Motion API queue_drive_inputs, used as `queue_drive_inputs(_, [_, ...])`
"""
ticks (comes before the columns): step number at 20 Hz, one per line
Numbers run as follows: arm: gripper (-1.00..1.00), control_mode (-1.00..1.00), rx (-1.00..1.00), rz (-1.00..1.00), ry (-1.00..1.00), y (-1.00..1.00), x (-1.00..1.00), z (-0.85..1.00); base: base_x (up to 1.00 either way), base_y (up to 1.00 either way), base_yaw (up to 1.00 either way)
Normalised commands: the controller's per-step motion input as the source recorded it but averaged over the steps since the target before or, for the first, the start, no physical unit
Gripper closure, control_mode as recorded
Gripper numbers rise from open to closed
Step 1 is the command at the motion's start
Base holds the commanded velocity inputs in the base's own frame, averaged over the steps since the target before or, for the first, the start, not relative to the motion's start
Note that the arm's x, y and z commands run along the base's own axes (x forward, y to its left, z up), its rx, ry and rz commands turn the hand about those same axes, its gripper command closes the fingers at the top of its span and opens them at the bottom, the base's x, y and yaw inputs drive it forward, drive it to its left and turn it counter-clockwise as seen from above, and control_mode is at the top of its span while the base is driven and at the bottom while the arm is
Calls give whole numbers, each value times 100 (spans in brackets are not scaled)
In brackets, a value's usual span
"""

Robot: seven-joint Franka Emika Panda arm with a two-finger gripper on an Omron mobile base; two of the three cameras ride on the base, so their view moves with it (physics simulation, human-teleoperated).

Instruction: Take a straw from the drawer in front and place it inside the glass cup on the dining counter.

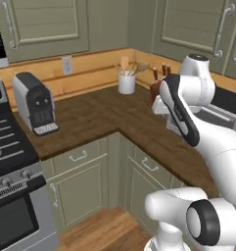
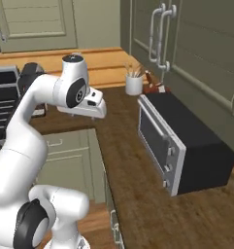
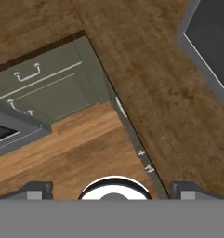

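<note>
My gripper [image 2: 92,115] hangs over the floor just in front of the brown wood kitchen counter [image 2: 123,160], pointing down. In the hand view its two dark fingertips [image 3: 39,189] stand far apart at the bottom with nothing between them, so it is open. Below the counter are shut sage-green drawer fronts with small silver bar handles: one on the left run [image 1: 78,156] [image 3: 27,74] and one on the right run [image 1: 149,164]. Which one is the task's drawer I cannot tell. The straw is hidden. The glass cup and the dining counter are out of view.
A black toaster oven [image 2: 181,141] stands on the counter to my right. A white crock of utensils [image 1: 126,82] and a knife block [image 1: 156,83] sit in the back corner. A coffee machine [image 1: 36,103] and a stove [image 1: 7,162] are at the left. Wood floor [image 3: 71,148] lies below.
</note>
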Motion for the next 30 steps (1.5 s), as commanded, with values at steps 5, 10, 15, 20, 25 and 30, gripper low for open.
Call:
queue_drive_inputs(5, [-100,-100,0,8,0,-13,-3,-1,-23,-61,39])
queue_drive_inputs(10, [-100,-100,-9,16,-5,-16,-3,-6,0,0,0])
queue_drive_inputs(15, [-100,-100,-43,0,-15,41,0,-45,0,0,0])
queue_drive_inputs(20, [-100,-100,-46,0,-15,52,3,-65,0,0,0])
queue_drive_inputs(25, [-100,-100,-37,0,-1,63,22,-82,0,0,0])
queue_drive_inputs(30, [-100,-100,-25,0,1,57,31,-80,0,0,0])
